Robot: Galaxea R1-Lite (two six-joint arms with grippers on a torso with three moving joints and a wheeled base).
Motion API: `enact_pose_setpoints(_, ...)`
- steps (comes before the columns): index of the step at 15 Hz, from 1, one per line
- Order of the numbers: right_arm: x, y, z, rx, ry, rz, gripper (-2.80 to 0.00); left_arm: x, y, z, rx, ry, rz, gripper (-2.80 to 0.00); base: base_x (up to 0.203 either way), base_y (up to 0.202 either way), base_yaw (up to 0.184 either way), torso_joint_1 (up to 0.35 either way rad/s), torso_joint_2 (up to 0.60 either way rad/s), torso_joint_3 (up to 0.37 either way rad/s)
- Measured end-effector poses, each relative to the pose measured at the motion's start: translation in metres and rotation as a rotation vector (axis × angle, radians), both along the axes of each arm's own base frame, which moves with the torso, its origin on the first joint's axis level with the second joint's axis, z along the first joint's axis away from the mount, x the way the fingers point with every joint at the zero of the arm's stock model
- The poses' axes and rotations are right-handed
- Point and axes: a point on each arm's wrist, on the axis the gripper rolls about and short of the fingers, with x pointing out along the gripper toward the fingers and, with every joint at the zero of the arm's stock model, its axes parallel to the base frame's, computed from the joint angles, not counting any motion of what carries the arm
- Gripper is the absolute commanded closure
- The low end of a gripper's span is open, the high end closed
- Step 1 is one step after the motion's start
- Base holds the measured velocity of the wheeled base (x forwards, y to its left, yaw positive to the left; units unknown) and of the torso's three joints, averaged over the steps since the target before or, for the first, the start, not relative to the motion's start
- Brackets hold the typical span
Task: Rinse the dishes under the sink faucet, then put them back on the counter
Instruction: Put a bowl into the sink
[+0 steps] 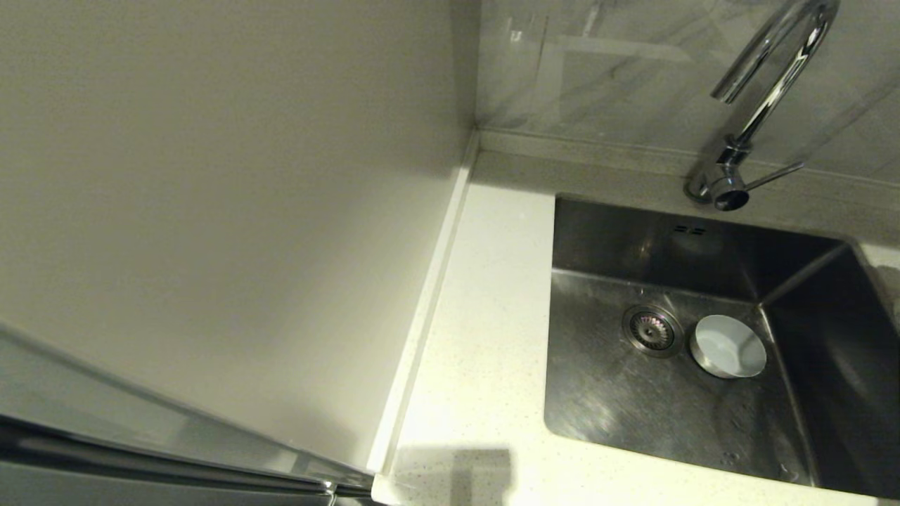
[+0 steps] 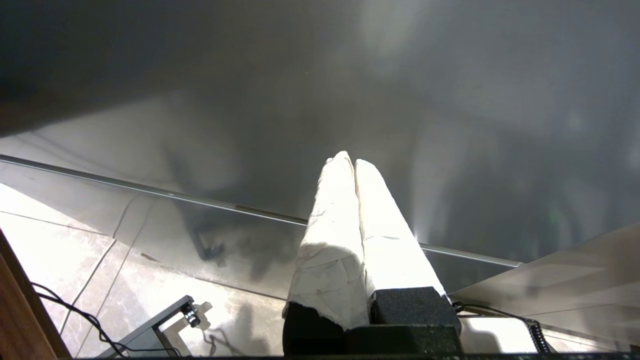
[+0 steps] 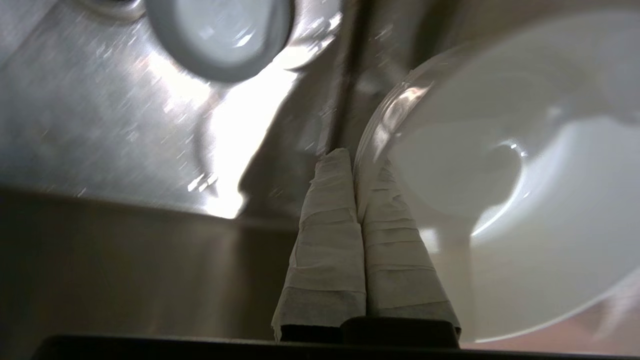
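Observation:
A pale mint-white bowl point(image 1: 728, 346) stands upright on the floor of the sink point(image 1: 605, 393), just right of the drain strainer point(image 1: 652, 329). It also shows in the right wrist view as the mint-white bowl point(image 3: 220, 35). My right gripper point(image 3: 352, 160) is low inside the sink, out of the head view, and shut on the rim of a tilted white bowl point(image 3: 525, 200). The faucet point(image 1: 773, 91) rises behind the sink, and no water shows. The counter point(image 1: 485, 316) lies left of the sink. My left gripper point(image 2: 354, 160) hangs parked, shut and empty.
A plain wall panel point(image 1: 211, 176) bounds the counter on the left and a marbled backsplash point(image 1: 619, 77) stands behind it. The faucet's thin lever point(image 1: 773, 176) points right. Floor tiles point(image 2: 65, 250) and cables lie below the left gripper.

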Motion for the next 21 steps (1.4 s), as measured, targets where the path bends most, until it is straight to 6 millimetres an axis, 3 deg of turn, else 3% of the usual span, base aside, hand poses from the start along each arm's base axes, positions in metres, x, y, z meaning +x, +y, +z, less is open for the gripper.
enact_pose_setpoints(3, -0.007, 0.030, -0.005, 0.035, 0.038, 0.056, 0.00, 0.000, 0.000, 0.000, 0.000, 0.000, 0.001, 0.00, 0.000, 0.000, 0.000, 0.000, 0.00, 0.000)
enact_pose_setpoints(12, -0.002, 0.155, 0.005, 0.029, 0.060, 0.397, 0.00, 0.000, 0.000, 0.000, 0.000, 0.000, 0.000, 0.00, 0.000, 0.000, 0.000, 0.000, 0.00, 0.000)
enact_pose_setpoints(16, 0.018, 0.191, -0.018, -0.011, 0.062, 0.506, 0.00, 0.000, 0.000, 0.000, 0.000, 0.000, 0.000, 0.00, 0.000, 0.000, 0.000, 0.000, 0.00, 0.000)
enact_pose_setpoints(21, 0.062, 0.221, -0.063, -0.244, -0.103, 0.485, 0.00, 0.000, 0.000, 0.000, 0.000, 0.000, 0.000, 0.00, 0.000, 0.000, 0.000, 0.000, 0.00, 0.000)
